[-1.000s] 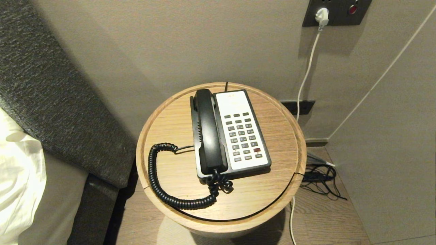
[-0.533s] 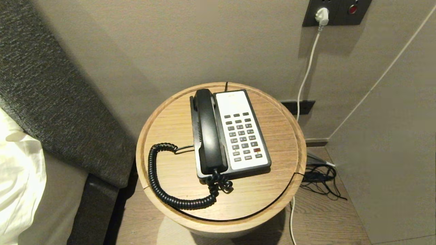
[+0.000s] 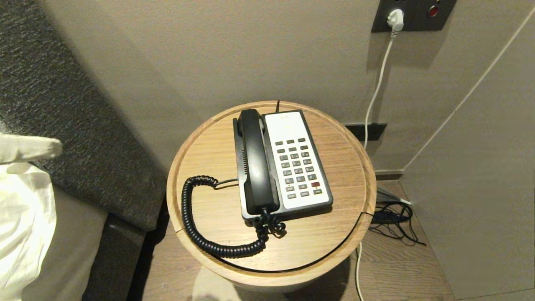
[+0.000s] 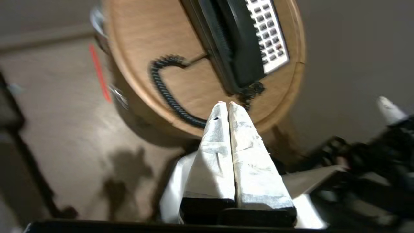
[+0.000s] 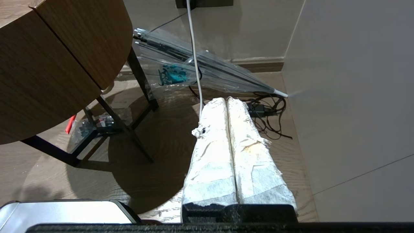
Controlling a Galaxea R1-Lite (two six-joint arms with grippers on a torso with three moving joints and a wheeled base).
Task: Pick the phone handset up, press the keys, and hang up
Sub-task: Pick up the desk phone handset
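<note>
The black phone handset (image 3: 255, 161) lies in its cradle on the left side of the black-and-white phone base (image 3: 309, 196), on a round wooden table (image 3: 334, 234). Its coiled cord (image 3: 196, 225) loops over the table's front left. The keys (image 3: 297, 167) sit on the white panel. My left gripper (image 3: 58, 147) pokes in at the head view's left edge, well left of the table. In the left wrist view this left gripper (image 4: 226, 103) is shut and empty, pointing toward the handset (image 4: 242, 42). My right gripper (image 5: 226, 98) is shut and empty, beside the table at about table-top height.
A grey upholstered headboard (image 3: 62, 125) and white bedding (image 3: 21, 217) stand left of the table. The wall behind carries a socket with a white plug (image 3: 395, 19). Tangled cables (image 3: 393, 217) and a clear umbrella (image 5: 200, 68) lie on the floor to the right.
My left gripper's white fingers have come into the head view at the left edge. The phone, handset and cord have not moved.
</note>
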